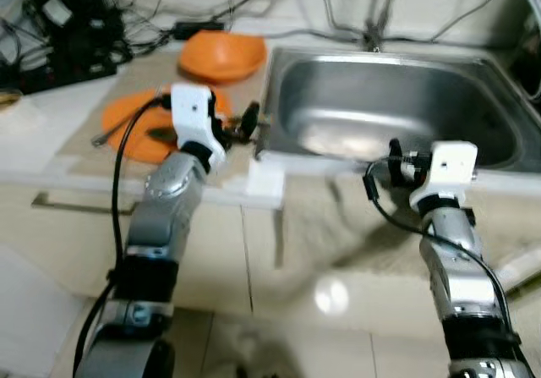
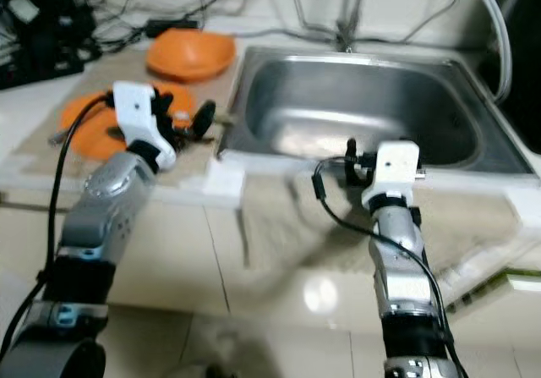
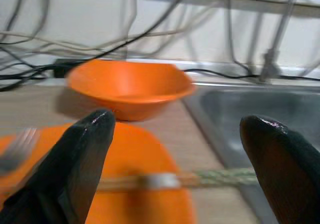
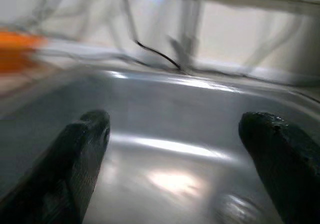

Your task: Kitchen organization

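An orange bowl stands on the counter left of the steel sink. In front of the bowl lies an orange plate with a fork on its left part. A thin pale stick lies from the plate towards the sink's edge. My left gripper hovers open just above the plate's right edge, pointing at the bowl. The right gripper is held open at the sink's front rim, looking into the bare basin.
Black cables and a dark device crowd the back left of the counter. Faucet pipes rise behind the sink. A white block sits on the counter's front edge. Pale cabinet fronts and tiled floor lie below.
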`<state>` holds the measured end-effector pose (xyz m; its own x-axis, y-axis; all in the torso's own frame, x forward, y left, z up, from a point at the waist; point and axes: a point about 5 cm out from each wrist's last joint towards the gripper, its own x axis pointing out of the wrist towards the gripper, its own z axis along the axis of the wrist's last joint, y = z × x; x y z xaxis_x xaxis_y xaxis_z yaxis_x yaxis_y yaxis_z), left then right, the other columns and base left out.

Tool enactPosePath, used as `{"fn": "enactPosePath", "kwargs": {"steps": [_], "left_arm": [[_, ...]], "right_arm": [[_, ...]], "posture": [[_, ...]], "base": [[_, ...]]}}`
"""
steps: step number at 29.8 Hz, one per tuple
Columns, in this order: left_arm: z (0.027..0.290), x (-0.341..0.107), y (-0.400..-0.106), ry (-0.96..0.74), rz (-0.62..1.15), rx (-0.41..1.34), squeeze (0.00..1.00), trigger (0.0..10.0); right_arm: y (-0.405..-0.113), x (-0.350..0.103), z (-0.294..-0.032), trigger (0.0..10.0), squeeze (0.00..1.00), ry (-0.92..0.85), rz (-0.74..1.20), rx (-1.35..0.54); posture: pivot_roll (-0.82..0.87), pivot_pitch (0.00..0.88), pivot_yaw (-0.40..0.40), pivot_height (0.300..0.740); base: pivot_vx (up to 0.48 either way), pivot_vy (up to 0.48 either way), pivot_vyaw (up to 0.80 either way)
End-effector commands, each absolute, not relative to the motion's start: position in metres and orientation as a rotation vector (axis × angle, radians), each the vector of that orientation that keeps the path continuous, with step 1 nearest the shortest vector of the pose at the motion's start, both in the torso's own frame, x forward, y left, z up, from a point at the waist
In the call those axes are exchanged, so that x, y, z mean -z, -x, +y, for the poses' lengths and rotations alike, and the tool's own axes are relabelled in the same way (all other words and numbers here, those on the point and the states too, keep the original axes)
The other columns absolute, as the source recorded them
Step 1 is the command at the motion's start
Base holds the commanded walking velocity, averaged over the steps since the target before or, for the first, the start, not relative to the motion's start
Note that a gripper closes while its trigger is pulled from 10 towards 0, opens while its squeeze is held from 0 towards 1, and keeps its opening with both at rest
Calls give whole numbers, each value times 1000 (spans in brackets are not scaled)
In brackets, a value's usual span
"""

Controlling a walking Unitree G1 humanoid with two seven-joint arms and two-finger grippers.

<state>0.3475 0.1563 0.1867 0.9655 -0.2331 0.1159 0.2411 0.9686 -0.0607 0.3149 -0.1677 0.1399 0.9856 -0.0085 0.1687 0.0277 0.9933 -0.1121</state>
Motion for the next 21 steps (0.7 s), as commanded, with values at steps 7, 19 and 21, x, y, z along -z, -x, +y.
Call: {"fn": "enactPosePath", "kwargs": {"steps": [7, 19, 21], "left_arm": [[144, -196, -350, 68, -139, 233, 0, 10000], [144, -196, -350, 79, -133, 237, 0, 10000], [143, -197, -350, 75, -138, 247, 0, 10000]], "right_arm": [[-314, -136, -177, 10000, 0, 137, -151, 40], [-314, -135, -177, 10000, 0, 134, -146, 39], [-313, -135, -177, 10000, 0, 134, -146, 39]], "posture": [[-22, 0, 25, 732], [-22, 0, 24, 732], [-23, 0, 25, 732]], "base": [[374, 0, 0], [0, 0, 0], [354, 0, 0]]}}
